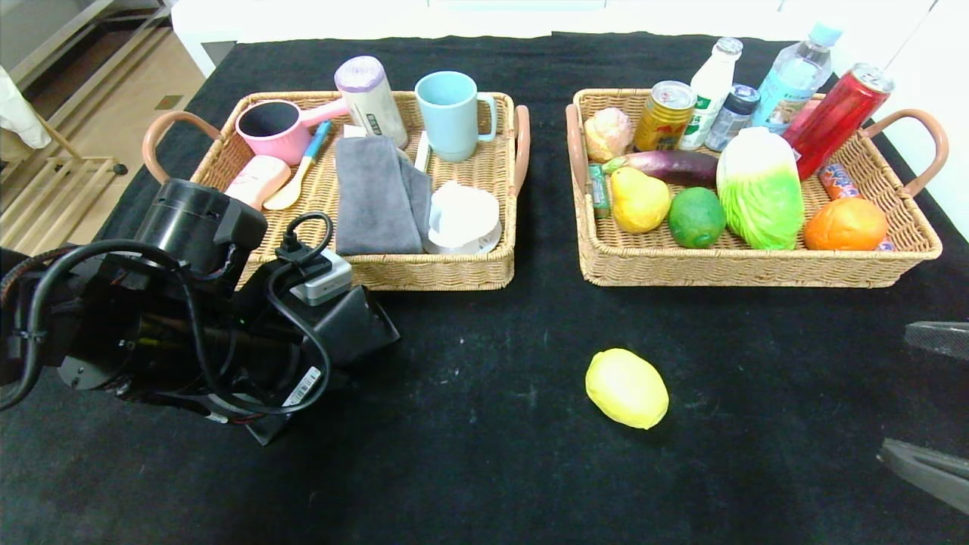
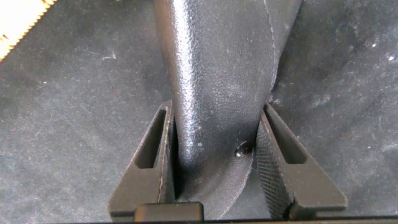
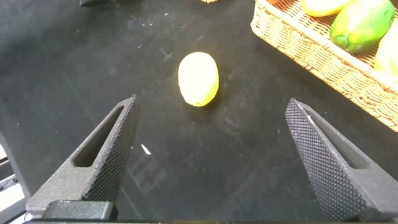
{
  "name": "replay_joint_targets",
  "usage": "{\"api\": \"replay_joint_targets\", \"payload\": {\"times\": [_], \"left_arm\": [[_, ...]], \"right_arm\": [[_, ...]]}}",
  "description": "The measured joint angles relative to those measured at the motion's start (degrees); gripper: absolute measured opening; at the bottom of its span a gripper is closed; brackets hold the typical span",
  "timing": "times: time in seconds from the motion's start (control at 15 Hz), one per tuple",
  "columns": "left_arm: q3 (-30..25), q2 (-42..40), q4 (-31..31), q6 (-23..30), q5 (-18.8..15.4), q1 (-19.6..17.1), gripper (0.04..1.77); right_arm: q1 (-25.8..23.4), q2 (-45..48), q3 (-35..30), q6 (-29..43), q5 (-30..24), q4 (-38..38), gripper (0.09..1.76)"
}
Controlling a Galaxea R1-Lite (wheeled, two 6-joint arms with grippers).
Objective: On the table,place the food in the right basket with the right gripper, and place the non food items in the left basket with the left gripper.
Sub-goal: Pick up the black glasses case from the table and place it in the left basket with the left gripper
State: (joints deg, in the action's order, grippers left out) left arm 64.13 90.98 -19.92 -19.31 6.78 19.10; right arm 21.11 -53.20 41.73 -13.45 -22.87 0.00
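Found the black object (image 2: 217, 56) on the cloth (image 1: 484, 469), near the front left corner of the left basket (image 1: 424, 276), hidden under the left arm in the head view. Could not tell what kind of thing it was: dark, pebbled, narrow, with a small screw near its end. Saw the left gripper (image 2: 216, 112) down over it, clamped on it, one pad (image 2: 268, 155) pressed against each flank.

Spotted the lemon (image 1: 627, 387) alone on the cloth, in front of the gap between the two baskets and somewhat nearer the right basket (image 1: 757, 272), touching nothing. Noted the right gripper (image 1: 897, 393) low at the right edge of the table, well apart from the lemon, pointed toward it, jaws spread wide with nothing between them.

Counted in the left basket a grey towel (image 1: 375, 197) in the middle, a blue cup (image 1: 452, 113) upright at the back, a pink pot (image 1: 272, 129) at the back left, a pale roll (image 1: 371, 98) leaning beside it, a spoon (image 1: 299, 178), a pink bar (image 1: 257, 180) and a white item (image 1: 463, 218) at the front right.

Counted in the right basket a pear (image 1: 638, 198), a lime (image 1: 696, 217), a cabbage (image 1: 759, 189), an orange (image 1: 845, 224) along the front, an eggplant (image 1: 674, 165) behind the pear, and a gold can (image 1: 664, 115), a red can (image 1: 836, 119) and bottles (image 1: 791, 76) at the back.
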Motion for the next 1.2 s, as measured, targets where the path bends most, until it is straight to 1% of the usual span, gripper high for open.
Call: {"api": "replay_joint_targets", "payload": {"times": [0.67,0.87,1.07,1.2], "left_arm": [[-0.41,-0.29,-0.48,-0.11,0.02,1.51,0.77],[-0.55,-1.65,-1.08,0.22,-0.15,2.17,0.71],[-1.12,-4.16,-0.94,0.46,-2.16,2.76,0.69],[-1.9,-5.78,-0.87,0.51,-2.57,2.85,0.68]], "right_arm": [[0.05,-0.07,-0.02,0.0,0.07,0.0,1.71],[0.05,-0.1,-0.02,0.0,0.02,0.0,1.71],[0.35,-0.21,-0.04,0.02,0.05,0.0,1.71],[0.4,-0.38,-0.04,0.02,0.09,0.0,1.71]]}}
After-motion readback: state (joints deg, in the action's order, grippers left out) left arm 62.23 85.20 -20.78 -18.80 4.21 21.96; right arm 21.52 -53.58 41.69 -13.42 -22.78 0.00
